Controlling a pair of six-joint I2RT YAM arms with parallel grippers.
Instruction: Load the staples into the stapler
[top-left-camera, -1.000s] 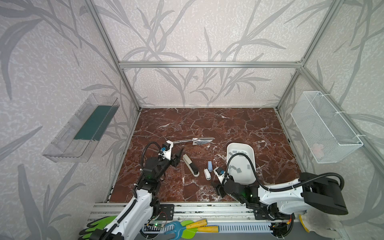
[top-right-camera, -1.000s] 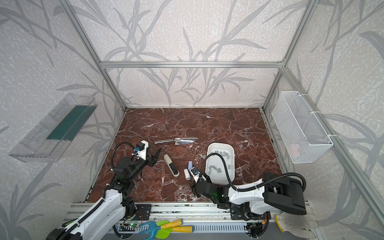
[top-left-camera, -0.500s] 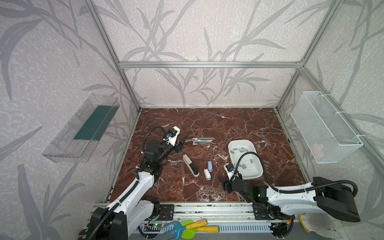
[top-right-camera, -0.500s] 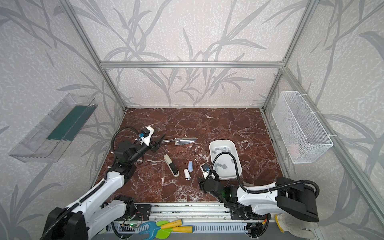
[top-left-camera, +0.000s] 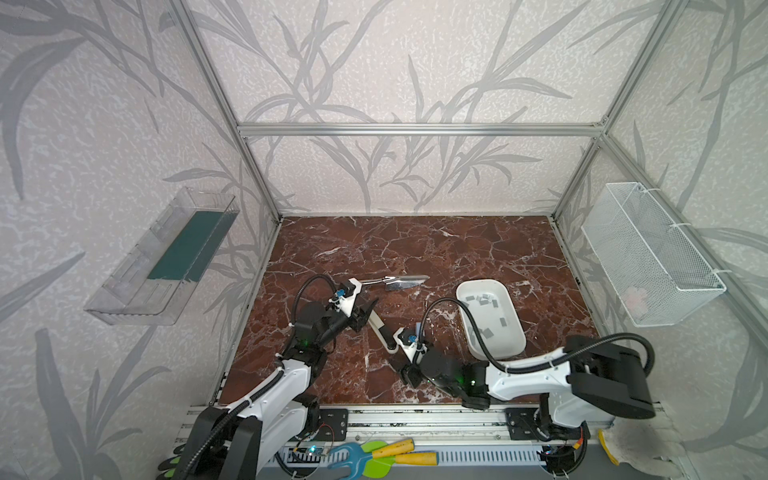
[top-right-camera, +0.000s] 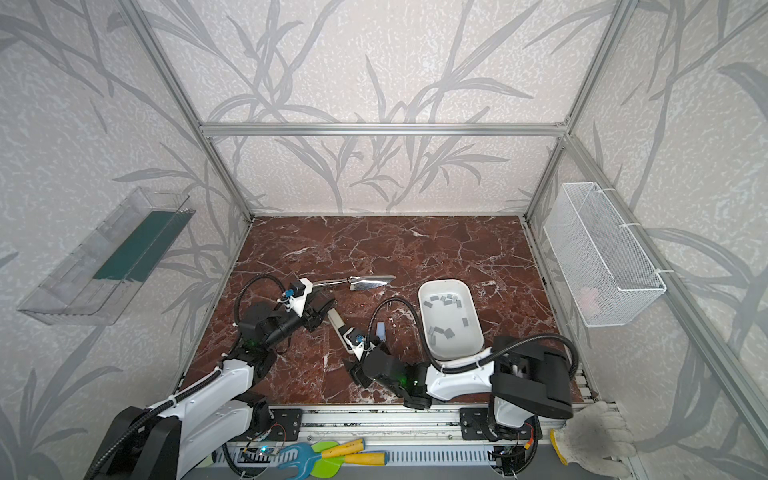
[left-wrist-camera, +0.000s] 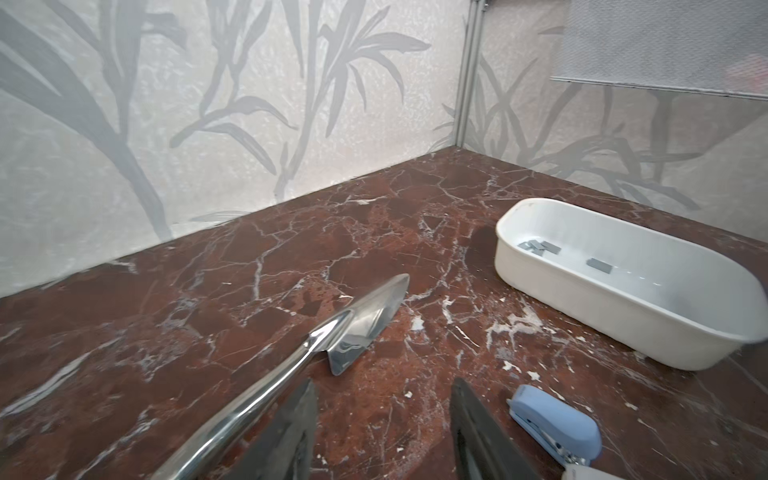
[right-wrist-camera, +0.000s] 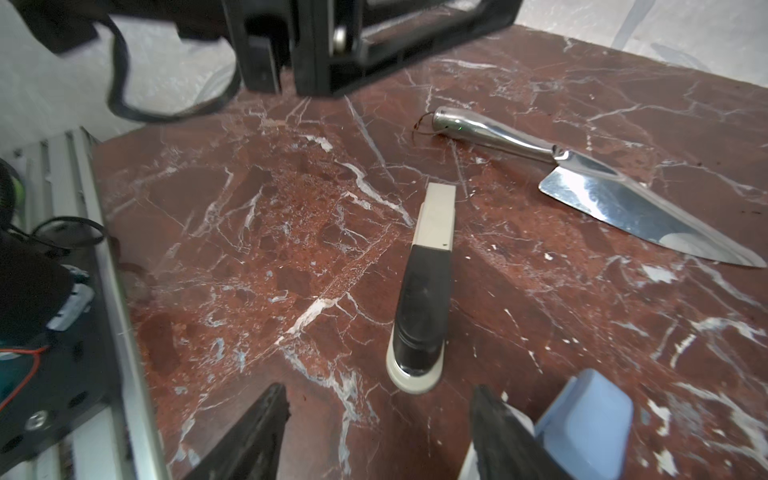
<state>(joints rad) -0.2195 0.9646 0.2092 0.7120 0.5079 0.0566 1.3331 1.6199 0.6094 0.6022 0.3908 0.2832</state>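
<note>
My target is the staples (top-left-camera: 484, 298): small grey strips scattered loose on the floor of the white tray (top-left-camera: 505, 347), which sits on the right of the marble floor, well apart from the left arm. A few overlap at the tray's far end and the rest lie single and flat nearer to me.

The long black-and-cream stapler (right-wrist-camera: 424, 307) lies left of centre, closed, with its cream end pointing far-left. The left gripper (left-wrist-camera: 383, 384) is by that far end, jaws moderately apart and empty. I can't tell whether it touches the stapler. The right gripper (right-wrist-camera: 377, 392) sits just off the stapler's near, rounded end, jaws wide with nothing between them. A small blue stapler (left-wrist-camera: 555, 424) lies just to the right, and a shiny metal trowel (left-wrist-camera: 361, 320) lies beyond.

I expect each strip to weigh next to nothing. It should be stiff along its length but brittle, likely to snap into pieces if squeezed hard or bent. Smooth metal on glossy plastic will skate away from a fingertip. I'd come straight down and pinch lightly across the narrow width at mid-length, starting with an overlapped strip whose edge is raised, or nudge one against the tray wall first
</note>
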